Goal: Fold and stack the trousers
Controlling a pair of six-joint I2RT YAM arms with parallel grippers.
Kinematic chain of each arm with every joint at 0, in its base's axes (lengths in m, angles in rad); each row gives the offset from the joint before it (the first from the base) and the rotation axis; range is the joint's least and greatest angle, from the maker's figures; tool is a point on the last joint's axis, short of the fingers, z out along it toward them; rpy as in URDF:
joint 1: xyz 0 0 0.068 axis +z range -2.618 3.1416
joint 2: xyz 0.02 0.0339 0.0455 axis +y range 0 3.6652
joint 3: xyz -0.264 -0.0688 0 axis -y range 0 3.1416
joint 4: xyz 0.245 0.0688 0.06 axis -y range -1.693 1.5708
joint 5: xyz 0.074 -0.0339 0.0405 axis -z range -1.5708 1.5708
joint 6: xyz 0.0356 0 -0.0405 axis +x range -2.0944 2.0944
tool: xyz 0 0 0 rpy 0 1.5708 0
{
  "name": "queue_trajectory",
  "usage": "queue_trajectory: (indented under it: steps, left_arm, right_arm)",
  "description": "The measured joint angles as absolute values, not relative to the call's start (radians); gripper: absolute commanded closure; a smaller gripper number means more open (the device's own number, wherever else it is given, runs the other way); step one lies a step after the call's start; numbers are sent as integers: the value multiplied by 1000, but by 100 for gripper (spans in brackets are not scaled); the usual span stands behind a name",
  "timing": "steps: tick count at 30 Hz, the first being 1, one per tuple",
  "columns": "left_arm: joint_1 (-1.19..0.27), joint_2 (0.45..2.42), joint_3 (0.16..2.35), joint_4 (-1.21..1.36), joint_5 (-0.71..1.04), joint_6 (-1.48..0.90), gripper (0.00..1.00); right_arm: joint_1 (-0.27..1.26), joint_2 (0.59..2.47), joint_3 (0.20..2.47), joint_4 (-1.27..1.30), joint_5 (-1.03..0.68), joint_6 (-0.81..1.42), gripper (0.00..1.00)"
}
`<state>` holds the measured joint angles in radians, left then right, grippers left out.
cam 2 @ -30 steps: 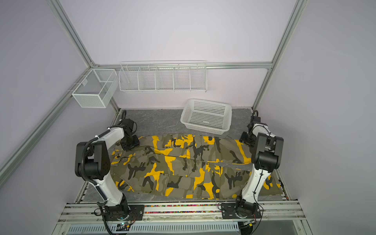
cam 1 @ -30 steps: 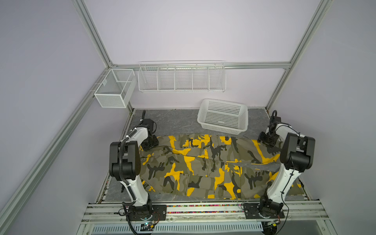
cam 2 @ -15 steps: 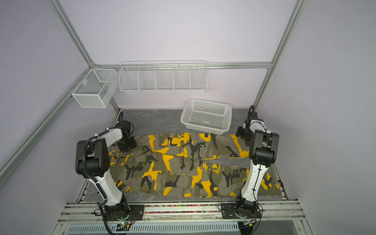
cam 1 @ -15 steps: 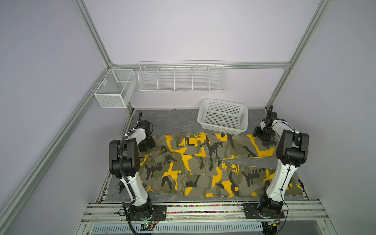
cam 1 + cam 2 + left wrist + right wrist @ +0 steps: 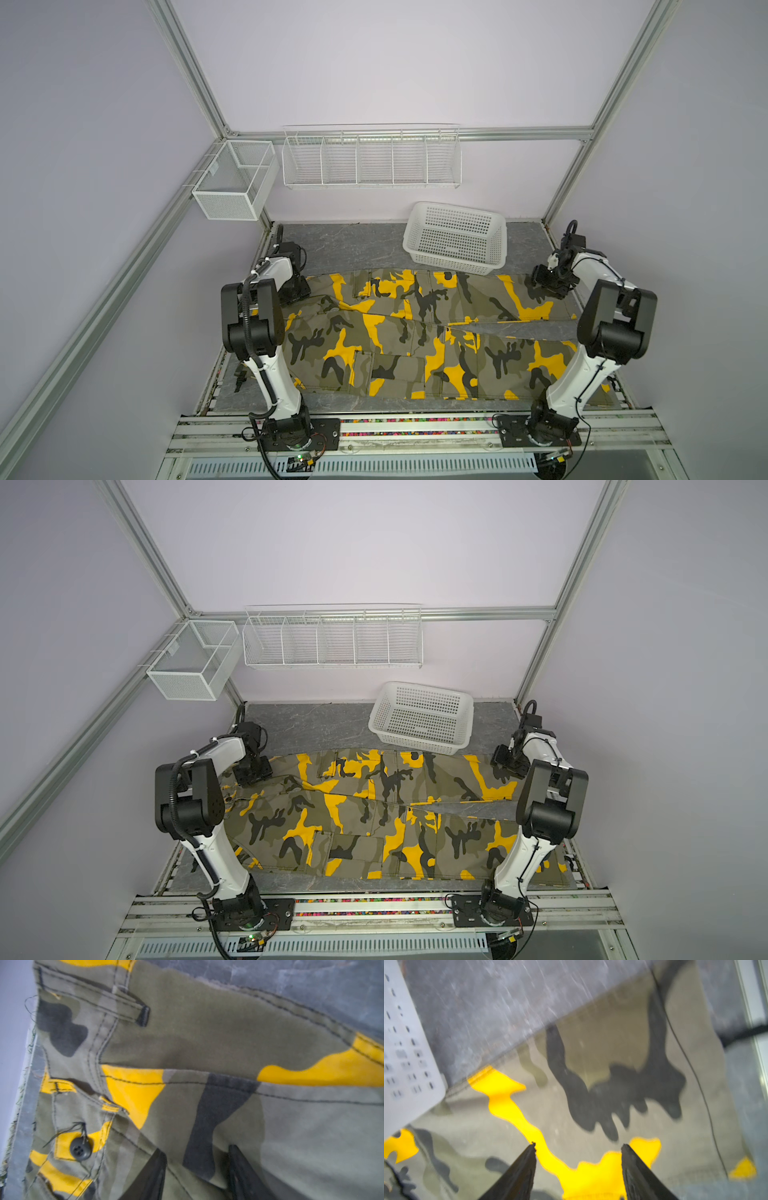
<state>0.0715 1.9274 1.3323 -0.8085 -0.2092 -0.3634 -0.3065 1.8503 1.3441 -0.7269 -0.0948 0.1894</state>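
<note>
— Trousers (image 5: 415, 332) first: where do they lie?

— Spread flat on the desk (image 5: 353, 245). Their long axis runs side to side in both top views, with the waistband at the left arm's end and the leg ends at the right arm's. Toward the right the two legs part a little, leaving a wedge of bare desk between them. A white basket (image 5: 457, 239) stands just beside the far leg's edge.

— And each hand?

— The left hand (image 5: 297, 291) is at the far corner of the waistband. The right hand (image 5: 548, 284) is over the far leg, near its cuff. Each arm is nearest its own end of the trousers, and both are at the far long edge.

— Fingers?

— Apart on both. In the left wrist view the fingers (image 5: 158, 1167) straddle flat cloth not far from the waist button (image 5: 80, 1150), and I see no fold pinched. In the right wrist view the fingers (image 5: 525, 1167) stand wide over the cloth with nothing between them.

— Pose?

— Both arms reach away from their bases, elbows raised and wrists bent down toward the cloth.

— So what does the coming move turn on?

— My guess is a fold along the long axis, far edge brought to near edge. Both hands would have to close on that far edge together.
</note>
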Motion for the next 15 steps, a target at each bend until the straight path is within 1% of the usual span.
queue_trajectory:
  steps: [4,7,11,15]
  left_arm:
    - [57,1842,1331,-868,-196,-381,42]
    - [17,1745,1317,-893,-175,-413,39]
    - [-38,1626,1222,-897,-121,-479,38]
    - [-66,1581,1088,-889,-61,-546,38]
  right_arm:
    - [-304,1721,1205,-734,-121,272,31]
    - [-295,1602,1097,-748,-134,353,30]
    - [-273,1437,978,-788,-136,446,28]
    - [-263,1322,855,-800,-138,503,29]
